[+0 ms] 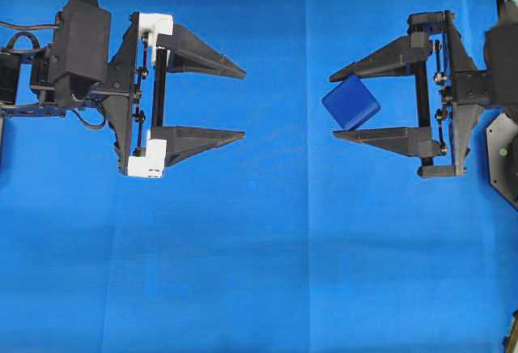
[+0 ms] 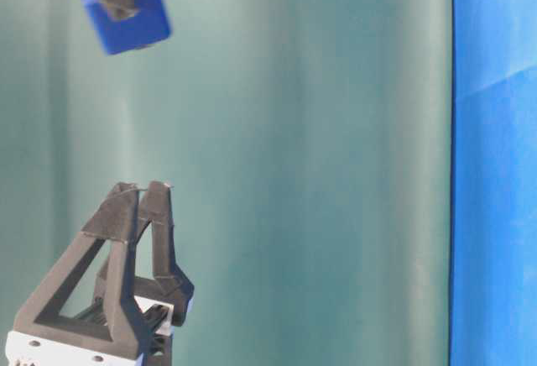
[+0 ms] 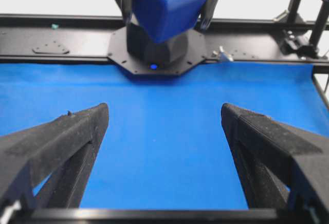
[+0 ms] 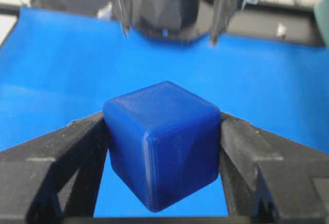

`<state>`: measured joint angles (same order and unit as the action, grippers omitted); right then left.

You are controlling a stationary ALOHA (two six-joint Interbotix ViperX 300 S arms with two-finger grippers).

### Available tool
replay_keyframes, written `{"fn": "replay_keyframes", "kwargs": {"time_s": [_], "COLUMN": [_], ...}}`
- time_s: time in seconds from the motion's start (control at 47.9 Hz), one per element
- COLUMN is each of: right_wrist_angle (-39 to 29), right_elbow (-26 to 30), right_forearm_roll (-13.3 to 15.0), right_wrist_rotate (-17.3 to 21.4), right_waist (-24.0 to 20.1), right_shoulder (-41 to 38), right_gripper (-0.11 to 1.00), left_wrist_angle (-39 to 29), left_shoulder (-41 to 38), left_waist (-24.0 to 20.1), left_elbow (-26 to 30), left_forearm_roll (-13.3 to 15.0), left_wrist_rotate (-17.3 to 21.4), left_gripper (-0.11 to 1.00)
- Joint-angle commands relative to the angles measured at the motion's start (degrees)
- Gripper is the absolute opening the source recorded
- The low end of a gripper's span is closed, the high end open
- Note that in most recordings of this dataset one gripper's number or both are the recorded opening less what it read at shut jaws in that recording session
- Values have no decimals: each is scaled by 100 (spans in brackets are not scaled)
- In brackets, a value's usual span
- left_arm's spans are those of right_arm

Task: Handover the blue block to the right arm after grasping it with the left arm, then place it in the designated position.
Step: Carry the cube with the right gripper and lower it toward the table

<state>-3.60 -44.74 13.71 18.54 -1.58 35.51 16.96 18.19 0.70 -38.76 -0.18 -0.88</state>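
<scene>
The blue block [image 1: 351,103] is a dark-blue cube with rounded edges, held tilted above the blue cloth. My right gripper [image 1: 333,104] is shut on it, one black finger pressed against each side [image 4: 162,152]. The block also shows at the top of the left wrist view [image 3: 167,4] and in the top left corner of the table-level view [image 2: 126,18]. My left gripper [image 1: 244,103], the one with white brackets, stands wide open and empty to the left of the block, with a clear gap between its tips and the block. Nothing lies between its fingertips [image 3: 95,118].
Blue cloth [image 1: 259,272] covers the whole table. The right arm's black base plate [image 3: 154,54] and a black frame rail [image 3: 51,41] run along the right edge. A teal backdrop [image 2: 319,164] fills the table-level view.
</scene>
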Motion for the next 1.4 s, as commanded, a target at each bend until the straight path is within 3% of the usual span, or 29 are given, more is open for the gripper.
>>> {"fn": "replay_keyframes", "kwargs": {"time_s": [0.0,0.209,1.379], "right_wrist_angle": [-299,-905,-888], "right_elbow": [185,193,202], "right_forearm_roll": [-62,-62,-35], "right_wrist_rotate": [62,316,325], "right_waist": [0,-26,-26], "right_shoulder": [35,35,-70], "right_gripper": [46,46,46], "left_wrist_angle": [26,26,18], "left_shoulder": [79,79,79], "left_waist": [9,9,26], "left_elbow": [114,123,123], "left_forearm_roll": [0,0,0], "left_wrist_rotate": [0,9,-9], "left_gripper": [93,93,93]}}
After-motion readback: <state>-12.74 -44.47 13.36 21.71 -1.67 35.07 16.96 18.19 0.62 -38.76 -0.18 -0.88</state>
